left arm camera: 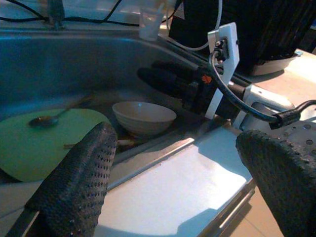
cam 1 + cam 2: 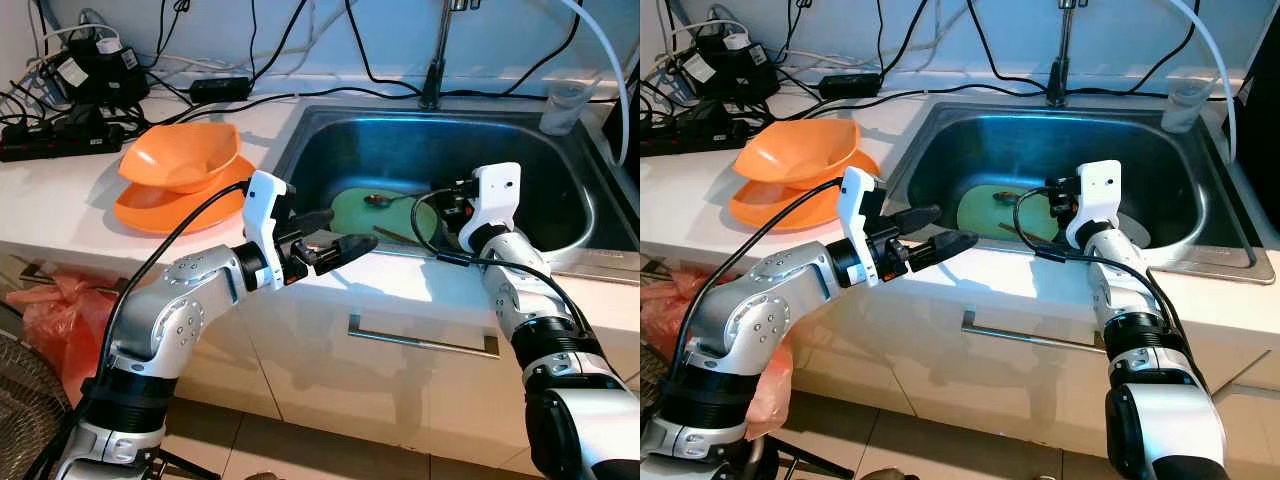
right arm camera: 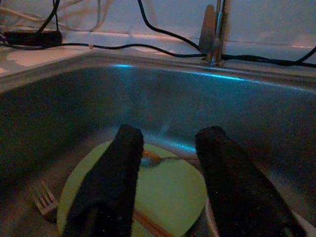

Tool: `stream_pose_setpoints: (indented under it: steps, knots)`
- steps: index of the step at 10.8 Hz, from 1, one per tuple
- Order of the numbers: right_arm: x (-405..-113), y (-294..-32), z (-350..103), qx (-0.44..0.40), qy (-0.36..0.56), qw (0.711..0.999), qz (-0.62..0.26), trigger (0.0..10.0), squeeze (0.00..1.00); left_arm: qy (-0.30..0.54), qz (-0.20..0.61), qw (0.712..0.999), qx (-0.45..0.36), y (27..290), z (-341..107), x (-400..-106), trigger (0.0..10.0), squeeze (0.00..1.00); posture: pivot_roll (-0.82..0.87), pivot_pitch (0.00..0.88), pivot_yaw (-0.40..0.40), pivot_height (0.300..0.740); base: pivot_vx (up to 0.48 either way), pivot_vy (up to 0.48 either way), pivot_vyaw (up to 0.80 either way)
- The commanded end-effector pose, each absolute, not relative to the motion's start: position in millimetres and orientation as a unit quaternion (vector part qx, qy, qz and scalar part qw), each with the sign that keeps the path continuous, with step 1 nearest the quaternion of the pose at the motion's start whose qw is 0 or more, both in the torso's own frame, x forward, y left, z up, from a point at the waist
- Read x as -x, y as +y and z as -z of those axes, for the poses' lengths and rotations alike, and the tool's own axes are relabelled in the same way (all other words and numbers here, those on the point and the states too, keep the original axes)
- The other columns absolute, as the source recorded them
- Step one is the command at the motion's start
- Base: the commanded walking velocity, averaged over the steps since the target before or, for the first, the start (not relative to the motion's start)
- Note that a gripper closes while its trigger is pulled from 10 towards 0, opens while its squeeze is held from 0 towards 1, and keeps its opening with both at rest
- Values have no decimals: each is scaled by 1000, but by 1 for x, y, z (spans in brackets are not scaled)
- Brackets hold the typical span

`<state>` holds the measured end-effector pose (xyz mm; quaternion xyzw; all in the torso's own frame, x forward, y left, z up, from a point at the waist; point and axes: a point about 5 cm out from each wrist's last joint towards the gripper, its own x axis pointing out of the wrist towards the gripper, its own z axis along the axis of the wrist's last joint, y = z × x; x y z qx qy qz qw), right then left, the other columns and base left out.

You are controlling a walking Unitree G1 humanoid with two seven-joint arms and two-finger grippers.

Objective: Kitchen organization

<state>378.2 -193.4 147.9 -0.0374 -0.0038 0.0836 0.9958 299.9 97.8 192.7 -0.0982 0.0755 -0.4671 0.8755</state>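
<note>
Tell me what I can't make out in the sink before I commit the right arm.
- White bowl: in both eye views the right gripper and its wrist cover it.
- Fork: handle hidden under the green plate's edge.
- Chopsticks: partly behind the fingers, on the green plate.
- Spoon: contents too small to tell.

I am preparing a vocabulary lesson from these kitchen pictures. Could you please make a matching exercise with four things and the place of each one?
Things:
1. spoon
2. orange bowl
3. white bowl
4. fork

Places:
A. on the orange plate, on the counter
B. in the sink, beside the green plate
C. on the green plate
D. on the sink floor, at the green plate's edge

Pairs: 1-C, 2-A, 3-B, 4-D
</note>
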Motion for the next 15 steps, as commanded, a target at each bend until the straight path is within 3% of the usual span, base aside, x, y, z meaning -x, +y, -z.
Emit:
stream_pose_setpoints:
  steps: [1, 4, 7, 9, 12, 15]
  knots:
    - [-379, -190, -145, 32, 4, 996, -89, 10000, 1000, 80, 467, 876, 90, 99, -192, -299, 10000, 1000, 137, 31, 114, 740, 0, 0, 0]
    - [-379, -184, -146, 17, 0, 994, -111, 10000, 1000, 65, 440, 891, 88, 101, -194, -305, 10000, 1000, 134, 17, 105, 740, 0, 0, 0]
    - [-373, -151, -167, -30, -33, 976, -215, 10000, 1000, 19, 315, 946, 70, 120, -198, -333, 10000, 1000, 102, 0, 92, 740, 0, 0, 0]
    - [-363, -127, -175, -40, -44, 960, -272, 10000, 1000, 3, 255, 966, 44, 131, -197, -345, 10000, 1000, 74, 0, 93, 740, 0, 0, 0]
    - [-341, -101, -169, -98, -36, 951, -292, 10000, 1000, -25, 157, 987, 30, 158, -191, -361, 10000, 1000, 70, 0, 81, 740, 0, 0, 0]
    - [-317, -83, -163, -127, -17, 939, -320, 10000, 1000, -29, 128, 991, -7, 171, -191, -373, 10000, 1000, 69, 0, 83, 740, 0, 0, 0]
